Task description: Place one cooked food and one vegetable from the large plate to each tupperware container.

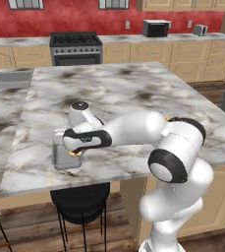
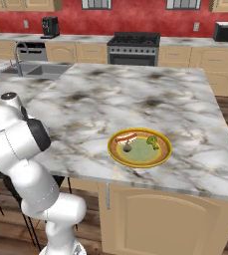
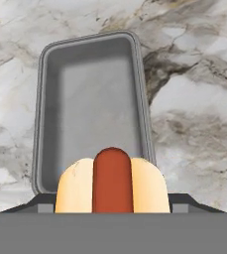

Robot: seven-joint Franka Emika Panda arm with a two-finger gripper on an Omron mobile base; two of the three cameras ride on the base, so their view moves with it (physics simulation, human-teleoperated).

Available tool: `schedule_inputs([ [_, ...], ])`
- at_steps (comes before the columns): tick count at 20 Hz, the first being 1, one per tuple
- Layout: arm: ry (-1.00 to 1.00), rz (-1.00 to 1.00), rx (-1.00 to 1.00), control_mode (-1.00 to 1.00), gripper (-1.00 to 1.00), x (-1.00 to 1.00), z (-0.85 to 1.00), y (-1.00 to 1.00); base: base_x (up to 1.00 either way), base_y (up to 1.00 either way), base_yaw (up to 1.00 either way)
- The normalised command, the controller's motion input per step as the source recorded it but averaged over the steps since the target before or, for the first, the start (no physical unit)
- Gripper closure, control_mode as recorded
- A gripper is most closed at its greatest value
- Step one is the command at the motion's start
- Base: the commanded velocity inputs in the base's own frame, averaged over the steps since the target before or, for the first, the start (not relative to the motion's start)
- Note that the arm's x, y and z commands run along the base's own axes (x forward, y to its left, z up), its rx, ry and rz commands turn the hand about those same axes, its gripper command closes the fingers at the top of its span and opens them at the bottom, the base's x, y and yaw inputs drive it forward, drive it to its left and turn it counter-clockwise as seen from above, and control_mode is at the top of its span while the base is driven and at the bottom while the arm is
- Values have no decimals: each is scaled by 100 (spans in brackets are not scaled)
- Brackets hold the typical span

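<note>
The claw (image 3: 113,206) grips a hot dog (image 3: 112,181), its bun and red sausage filling the space between the fingers, and holds it over the near end of an empty grey tupperware container (image 3: 92,99). In the hand view the tray's long axis runs straight away from the claw, in line with the sausage, so the coming release turns, as I judge, on easing slightly forward and down so the hot dog lands lengthwise inside the rim. The large plate (image 2: 161,158) lies well apart from the claw on the marble worktop (image 2: 135,99), with a broccoli floret (image 2: 152,142) and other food on it.
</note>
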Motion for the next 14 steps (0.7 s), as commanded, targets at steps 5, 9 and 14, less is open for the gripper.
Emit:
schedule_inputs([
  [5,2,6,-10,-100,100,21,-4,52,0,0,0],
  [9,-5,8,-2,-100,100,27,-10,9,0,0,0],
  [14,-8,3,1,-100,100,20,-28,0,0,0,0],
])
